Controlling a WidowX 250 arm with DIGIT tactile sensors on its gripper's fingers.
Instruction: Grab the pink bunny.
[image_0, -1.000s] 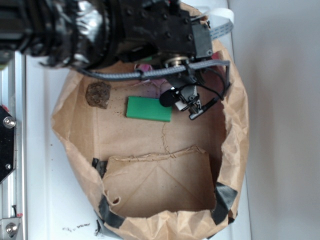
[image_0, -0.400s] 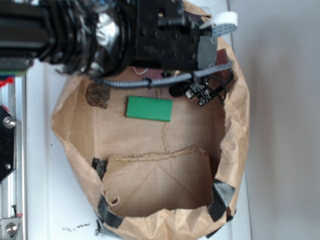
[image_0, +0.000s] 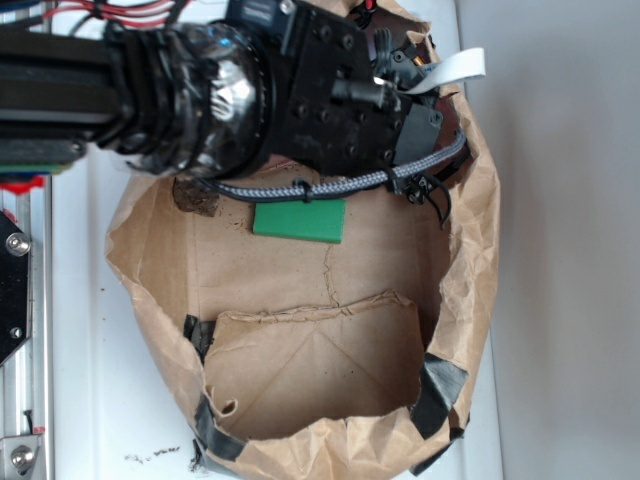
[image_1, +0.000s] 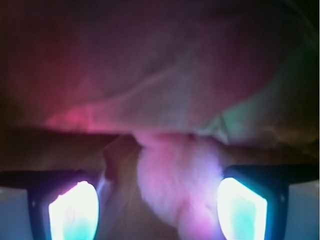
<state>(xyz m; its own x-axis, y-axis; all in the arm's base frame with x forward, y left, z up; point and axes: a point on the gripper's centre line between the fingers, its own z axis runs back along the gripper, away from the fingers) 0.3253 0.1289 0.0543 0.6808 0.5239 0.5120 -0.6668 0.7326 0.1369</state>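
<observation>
1. In the exterior view, a brown paper bag (image_0: 470, 270) lies open on a white table (image_0: 70, 400). Its walls are crumpled and its torn corners are patched with dark tape.
2. On the paper floor lies a flat green block (image_0: 299, 220), a smooth rectangle. Its upper edge is just under a braided grey cable (image_0: 330, 185).
3. A rough brown lump (image_0: 196, 199) sits to the left of the block, and the black arm (image_0: 230, 90), wrapped in shiny tape, covers its top part.
4. The arm hides the upper part of the bag; from here I cannot see the pink bunny.
5. In the wrist view, the pink bunny (image_1: 175, 185) is a soft fuzzy mass, blurred, in the middle and low part of the picture, cut by the lower edge.
6. The gripper (image_1: 160, 205) stands open: its two glowing fingers (image_1: 74, 212) are on both sides of the bunny. I cannot tell if they touch it.
7. Behind is dark wrinkled paper, hard to make out.
</observation>
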